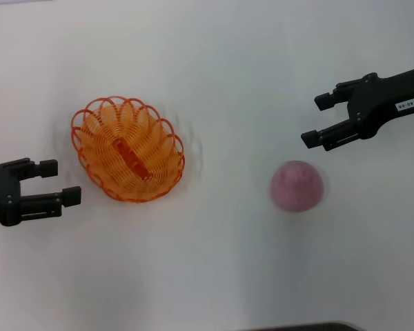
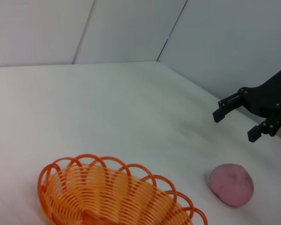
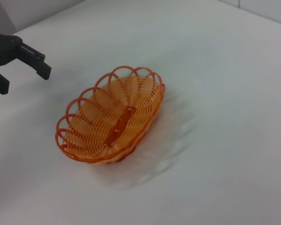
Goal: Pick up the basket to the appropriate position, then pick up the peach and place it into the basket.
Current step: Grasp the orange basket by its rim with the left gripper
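The orange looped-wire basket (scalloped rim, empty) sits on the white table, the matte pink peach well apart to its right. Left gripper and right gripper both hover spread, holding nothing.

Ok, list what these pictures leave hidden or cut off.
- Basket: its near side runs off the left wrist view's edge.
- Left gripper: the head view's edge cuts off its body; the left wrist view does not show it at all.
- Right gripper: absent from the right wrist view.
- Peach: outside the right wrist view; its underside faces the table in the other two.
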Controlling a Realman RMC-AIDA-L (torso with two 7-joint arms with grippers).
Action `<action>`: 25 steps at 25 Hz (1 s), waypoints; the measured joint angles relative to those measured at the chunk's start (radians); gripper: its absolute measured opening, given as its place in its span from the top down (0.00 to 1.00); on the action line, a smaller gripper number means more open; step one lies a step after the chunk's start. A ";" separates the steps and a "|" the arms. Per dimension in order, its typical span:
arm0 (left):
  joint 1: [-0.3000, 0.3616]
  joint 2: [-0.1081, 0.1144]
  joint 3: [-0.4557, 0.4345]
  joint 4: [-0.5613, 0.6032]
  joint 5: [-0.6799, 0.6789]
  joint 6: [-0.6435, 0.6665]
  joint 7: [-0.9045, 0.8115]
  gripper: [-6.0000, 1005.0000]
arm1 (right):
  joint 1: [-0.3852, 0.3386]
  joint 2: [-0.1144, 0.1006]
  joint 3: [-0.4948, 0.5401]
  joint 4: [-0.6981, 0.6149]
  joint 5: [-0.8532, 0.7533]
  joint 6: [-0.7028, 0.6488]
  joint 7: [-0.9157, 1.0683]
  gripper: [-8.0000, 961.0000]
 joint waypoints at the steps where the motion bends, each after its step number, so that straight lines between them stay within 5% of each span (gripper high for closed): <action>1: 0.000 0.000 0.000 0.000 0.000 0.000 0.000 0.15 | 0.000 0.000 0.000 0.000 0.000 0.000 0.000 0.02; 19: -0.009 0.002 0.000 0.002 0.000 0.002 -0.009 0.15 | 0.017 0.000 0.000 0.000 0.002 0.000 0.002 0.02; 25: -0.064 0.011 0.003 0.075 0.000 0.001 -0.162 0.15 | 0.021 -0.001 0.000 0.000 0.001 -0.004 0.004 0.02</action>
